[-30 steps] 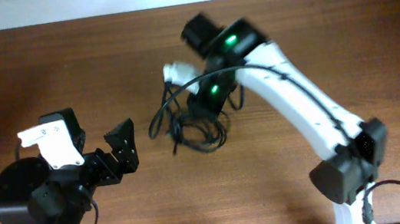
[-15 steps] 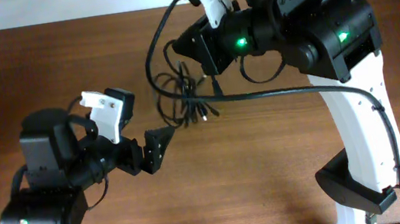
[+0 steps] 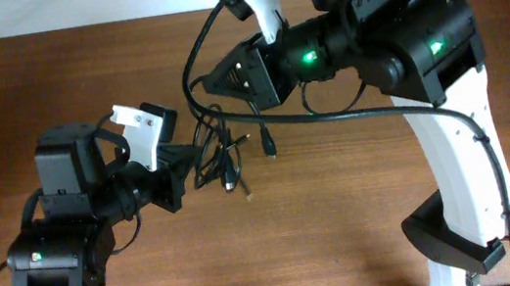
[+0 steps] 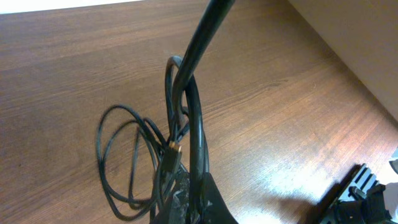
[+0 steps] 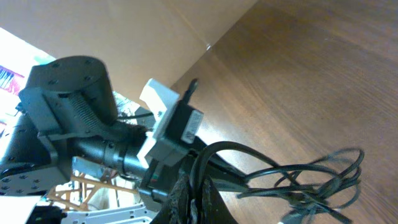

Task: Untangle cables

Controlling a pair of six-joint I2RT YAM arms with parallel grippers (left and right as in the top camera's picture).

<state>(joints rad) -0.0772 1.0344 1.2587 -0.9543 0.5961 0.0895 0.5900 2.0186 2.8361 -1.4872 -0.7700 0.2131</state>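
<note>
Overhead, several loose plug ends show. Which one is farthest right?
The plug off alone to the right of the cables. The other ends sit lower in the picture and further left, close by the loops.

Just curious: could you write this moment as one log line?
task: untangle cables | left jaws: shut on cables | right jaws: shut on cables | bundle strung between arms

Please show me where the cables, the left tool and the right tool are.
cables [image 3: 221, 159], overhead view, middle loops of the bundle
left tool [image 3: 184, 164], overhead view, between its fingertips
right tool [image 3: 211, 83], overhead view, between its fingertips
</note>
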